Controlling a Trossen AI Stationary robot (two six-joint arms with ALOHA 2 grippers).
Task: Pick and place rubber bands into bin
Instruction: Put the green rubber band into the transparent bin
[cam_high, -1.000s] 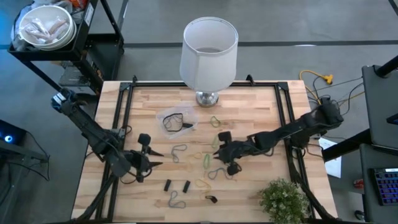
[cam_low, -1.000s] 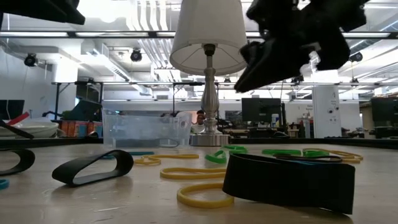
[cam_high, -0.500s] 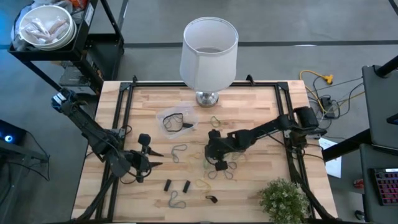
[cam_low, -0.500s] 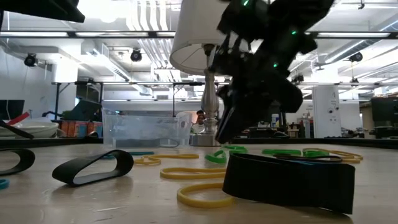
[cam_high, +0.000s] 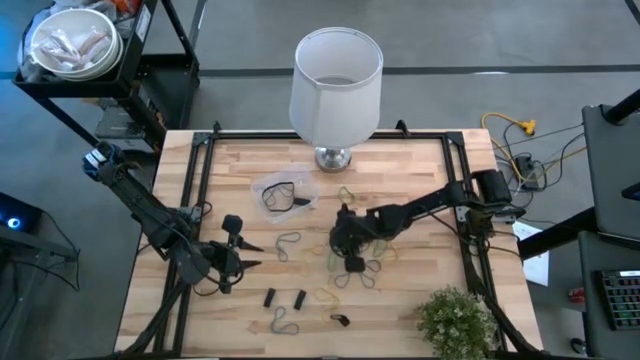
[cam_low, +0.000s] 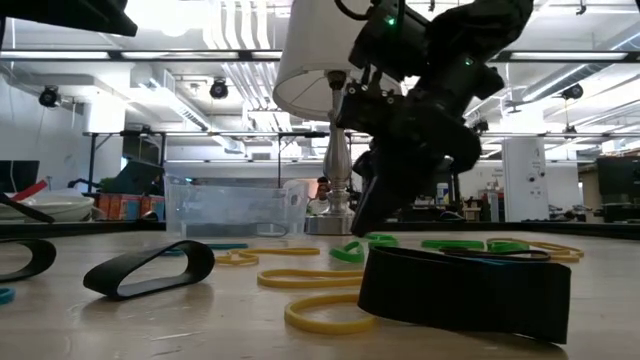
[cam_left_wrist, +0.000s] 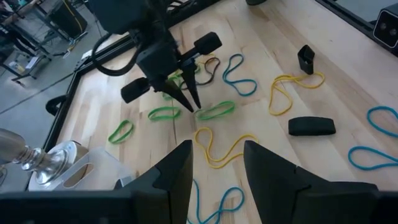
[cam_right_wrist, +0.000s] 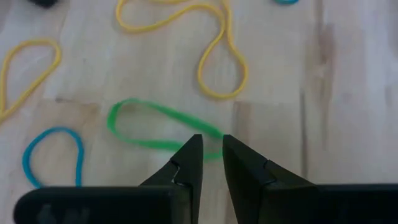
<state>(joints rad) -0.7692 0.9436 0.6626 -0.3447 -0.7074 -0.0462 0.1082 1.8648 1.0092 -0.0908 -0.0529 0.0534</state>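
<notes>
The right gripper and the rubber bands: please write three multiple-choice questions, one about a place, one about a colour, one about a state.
1. Where is the right gripper?
A. inside the bin
B. low over the table's middle
C. beside the potted plant

2. What colour is the rubber band at its fingertips?
A. green
B. black
C. red

3. How stand the right gripper's jaws?
A. wide apart
B. clamped on a lifted band
C. slightly parted, nothing lifted

Key: 1 B, the high view shows it mid-table, apart from the bin. 2 A, the right wrist view shows a green loop. 3 C, a narrow gap shows and the band lies flat on the wood. The left gripper waits at the table's left.
</notes>
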